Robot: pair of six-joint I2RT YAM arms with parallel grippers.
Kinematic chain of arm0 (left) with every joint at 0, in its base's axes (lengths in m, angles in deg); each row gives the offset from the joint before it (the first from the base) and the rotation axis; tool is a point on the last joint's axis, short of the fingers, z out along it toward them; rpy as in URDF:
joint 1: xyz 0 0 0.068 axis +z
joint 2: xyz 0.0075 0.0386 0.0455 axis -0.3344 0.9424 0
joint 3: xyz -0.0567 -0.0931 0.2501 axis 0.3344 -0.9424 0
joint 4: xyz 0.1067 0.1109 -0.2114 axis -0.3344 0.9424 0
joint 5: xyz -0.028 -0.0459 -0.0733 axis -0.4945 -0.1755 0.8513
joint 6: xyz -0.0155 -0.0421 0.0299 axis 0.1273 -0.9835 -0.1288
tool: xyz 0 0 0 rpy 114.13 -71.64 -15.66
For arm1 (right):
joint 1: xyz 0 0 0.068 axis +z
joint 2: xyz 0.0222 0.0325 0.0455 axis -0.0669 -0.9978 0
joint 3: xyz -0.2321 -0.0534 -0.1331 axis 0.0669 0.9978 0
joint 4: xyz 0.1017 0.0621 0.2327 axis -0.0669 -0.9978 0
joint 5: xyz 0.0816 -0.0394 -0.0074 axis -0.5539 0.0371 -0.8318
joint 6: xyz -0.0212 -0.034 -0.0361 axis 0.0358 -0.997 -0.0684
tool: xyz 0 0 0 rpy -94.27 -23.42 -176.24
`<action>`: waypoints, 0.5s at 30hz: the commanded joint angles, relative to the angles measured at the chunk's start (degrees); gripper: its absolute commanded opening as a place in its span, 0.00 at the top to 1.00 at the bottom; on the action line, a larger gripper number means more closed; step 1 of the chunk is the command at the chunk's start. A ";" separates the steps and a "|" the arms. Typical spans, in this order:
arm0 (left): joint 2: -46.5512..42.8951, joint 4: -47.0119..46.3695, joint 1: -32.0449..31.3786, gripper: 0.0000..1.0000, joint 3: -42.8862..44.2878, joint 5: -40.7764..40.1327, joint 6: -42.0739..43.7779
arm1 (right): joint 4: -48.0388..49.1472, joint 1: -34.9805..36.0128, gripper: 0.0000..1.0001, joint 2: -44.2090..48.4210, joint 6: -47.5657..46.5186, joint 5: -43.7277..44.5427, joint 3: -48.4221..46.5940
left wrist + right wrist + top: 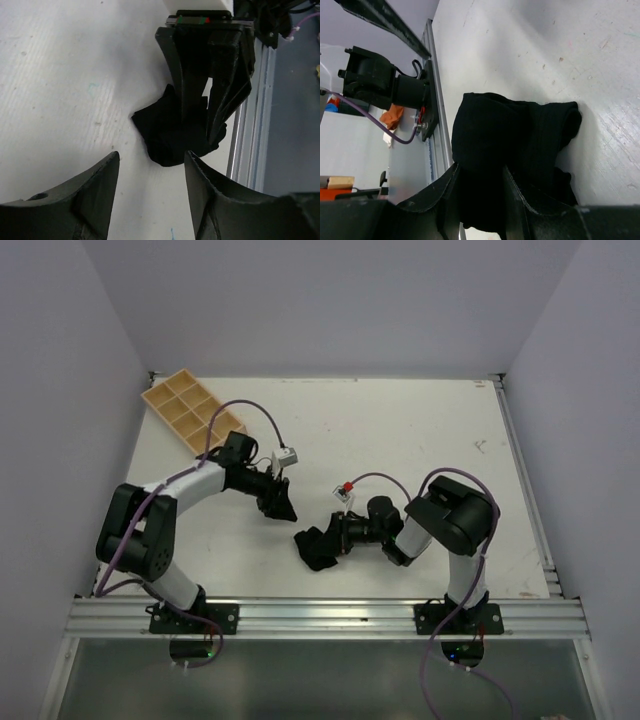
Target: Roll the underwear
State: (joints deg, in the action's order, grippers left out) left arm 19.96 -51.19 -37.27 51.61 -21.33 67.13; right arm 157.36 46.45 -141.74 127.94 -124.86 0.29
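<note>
The underwear is a crumpled black fabric bundle near the table's front edge, between the two arms. My right gripper reaches in from the right and its jaws are closed around a fold of the fabric. In the right wrist view the underwear fills the gap at the gripper. My left gripper is open and empty, a little up and left of the bundle. In the left wrist view the left gripper stands just short of the underwear, apart from it, with the right gripper on its far side.
A tan compartment tray lies at the back left of the white table. An aluminium rail runs along the near edge, close beside the bundle; it also shows in the left wrist view and the right wrist view.
</note>
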 commanded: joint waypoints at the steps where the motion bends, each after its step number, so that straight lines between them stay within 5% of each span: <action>1: 4.44 7.07 -0.63 0.41 4.98 12.32 16.92 | -11.04 -0.51 0.73 -4.03 -2.63 -1.04 3.36; 6: 9.80 15.78 -2.30 0.35 8.41 11.83 25.21 | -9.90 -1.39 0.72 -5.08 -2.46 -2.63 3.62; 15: 12.53 17.73 -6.17 0.33 7.80 14.71 30.32 | -9.90 -1.83 0.70 -5.52 -2.81 -4.65 2.04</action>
State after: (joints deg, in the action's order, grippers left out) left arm 31.83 -35.06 -42.87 58.42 -9.75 92.51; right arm 159.33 44.57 -143.56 128.56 -129.86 0.36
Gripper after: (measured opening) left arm 0.678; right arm 0.363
